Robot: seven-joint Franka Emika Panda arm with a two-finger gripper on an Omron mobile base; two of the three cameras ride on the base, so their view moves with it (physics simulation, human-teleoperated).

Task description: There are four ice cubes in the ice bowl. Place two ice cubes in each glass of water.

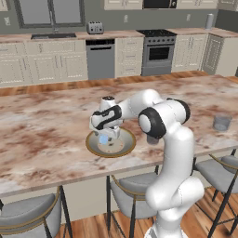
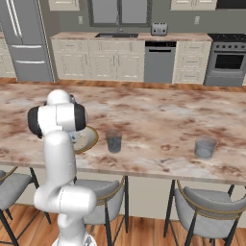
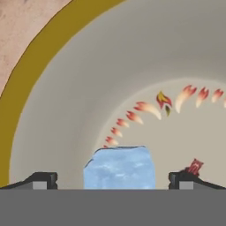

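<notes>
The ice bowl (image 1: 122, 148), wide with a golden-tan rim, sits near the counter's front edge. My gripper (image 1: 106, 135) reaches down into it, open. In the hand view a light blue ice cube (image 3: 120, 167) lies on the bowl's (image 3: 35, 66) grey floor, between my two fingertips (image 3: 42, 180) with a gap on each side. The same ice cube (image 1: 103, 139) shows as a blue spot under the hand. One glass of water (image 2: 114, 141) stands just right of the bowl (image 2: 90, 138). The other glass (image 2: 205, 147) stands further right; it is also the glass (image 1: 222, 122) at the counter's right.
The marble island counter (image 1: 46, 130) stretches far to the left and back. Grey stools (image 1: 28, 211) stand below its front edge. My own arm's elbow (image 1: 160, 121) hangs over the counter right of the bowl. Kitchen cabinets and a stove line the far wall.
</notes>
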